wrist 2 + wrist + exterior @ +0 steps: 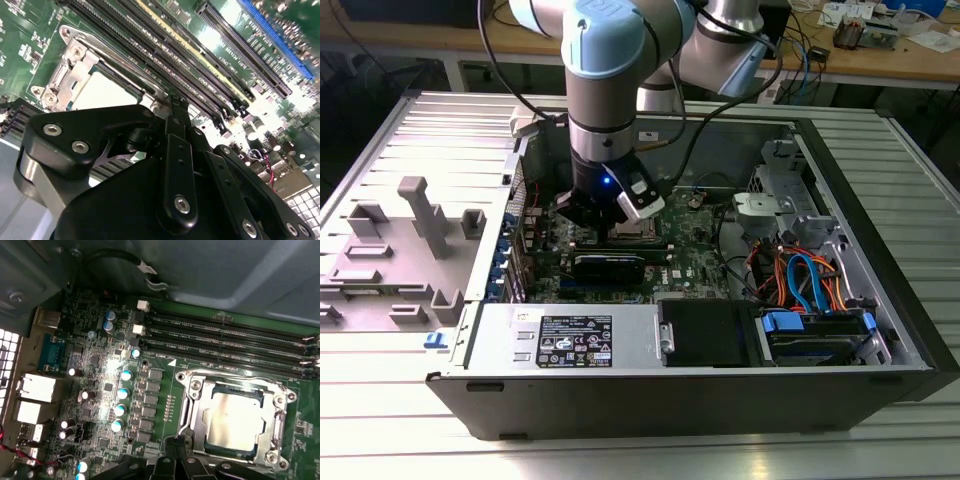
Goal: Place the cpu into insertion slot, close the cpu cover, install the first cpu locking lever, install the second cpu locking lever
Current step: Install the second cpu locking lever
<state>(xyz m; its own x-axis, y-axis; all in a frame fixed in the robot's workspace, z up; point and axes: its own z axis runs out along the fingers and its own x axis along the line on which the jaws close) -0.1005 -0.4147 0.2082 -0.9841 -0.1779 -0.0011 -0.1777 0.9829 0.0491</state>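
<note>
The cpu (234,419) lies flat in the insertion slot (192,386), its dull silvery top facing up; it also shows as cpu (106,92) in the second wrist view. The cpu cover (278,426) lies down around it as a thin metal frame. A thin wire lever (184,416) runs along one side of the slot toward my fingertips. My gripper (175,456) looks shut, its tips at the slot's edge near that lever's end. In the exterior view my gripper (616,224) hangs low over the green motherboard (692,252), hiding part of the slot.
Long black memory slots (225,335) run right beside the socket. The open computer case holds a power supply (570,340) at the front and a drive bay with orange and blue cables (800,280) on the exterior view's right. A grey fixture plate (410,230) lies to the left.
</note>
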